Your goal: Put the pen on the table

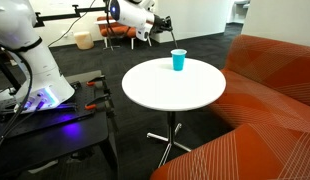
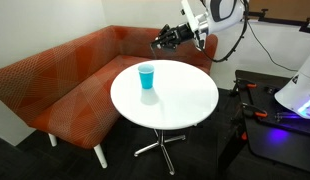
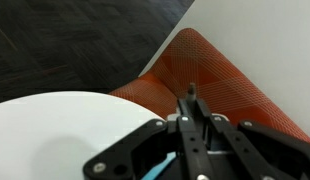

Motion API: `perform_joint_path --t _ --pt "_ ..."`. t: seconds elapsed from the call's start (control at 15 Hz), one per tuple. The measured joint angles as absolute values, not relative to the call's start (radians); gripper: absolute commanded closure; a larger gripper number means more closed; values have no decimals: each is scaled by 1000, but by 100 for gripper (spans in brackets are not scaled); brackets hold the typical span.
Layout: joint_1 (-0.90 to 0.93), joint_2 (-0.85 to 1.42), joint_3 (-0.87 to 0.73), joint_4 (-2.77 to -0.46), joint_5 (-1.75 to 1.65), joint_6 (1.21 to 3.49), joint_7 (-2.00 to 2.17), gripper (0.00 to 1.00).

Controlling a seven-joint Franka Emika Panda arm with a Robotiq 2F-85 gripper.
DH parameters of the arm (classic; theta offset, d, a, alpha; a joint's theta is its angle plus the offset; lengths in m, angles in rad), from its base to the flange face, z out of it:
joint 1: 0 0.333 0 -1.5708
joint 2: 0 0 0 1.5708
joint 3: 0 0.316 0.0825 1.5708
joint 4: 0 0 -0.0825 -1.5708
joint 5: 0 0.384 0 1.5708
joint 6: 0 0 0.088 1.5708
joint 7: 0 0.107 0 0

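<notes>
My gripper (image 3: 191,112) is shut on the pen (image 3: 191,94), a thin dark stick whose tip pokes out between the fingers. In both exterior views the gripper (image 1: 163,22) (image 2: 162,42) hangs in the air above and beyond the far edge of the round white table (image 1: 160,92) (image 2: 185,105). The pen can just be made out there. A cyan cup (image 1: 178,60) (image 2: 146,76) stands upright on the table. The wrist view shows the table top (image 3: 45,130) below and a cyan sliver (image 3: 163,168) behind the fingers.
An orange sofa (image 1: 275,90) (image 2: 65,80) (image 3: 230,80) wraps around the table. The dark bench with the robot base (image 1: 55,120) (image 2: 285,130) stands beside it, with red-handled clamps on its edge. Dark carpet lies around the table's cross-shaped foot (image 1: 167,140).
</notes>
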State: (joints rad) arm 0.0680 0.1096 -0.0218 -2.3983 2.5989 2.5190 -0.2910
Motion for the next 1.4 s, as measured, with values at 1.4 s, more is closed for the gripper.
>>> perform_joint_path --t 1.4 --pt "77 45 66 -2520 2196 2710 115 97"
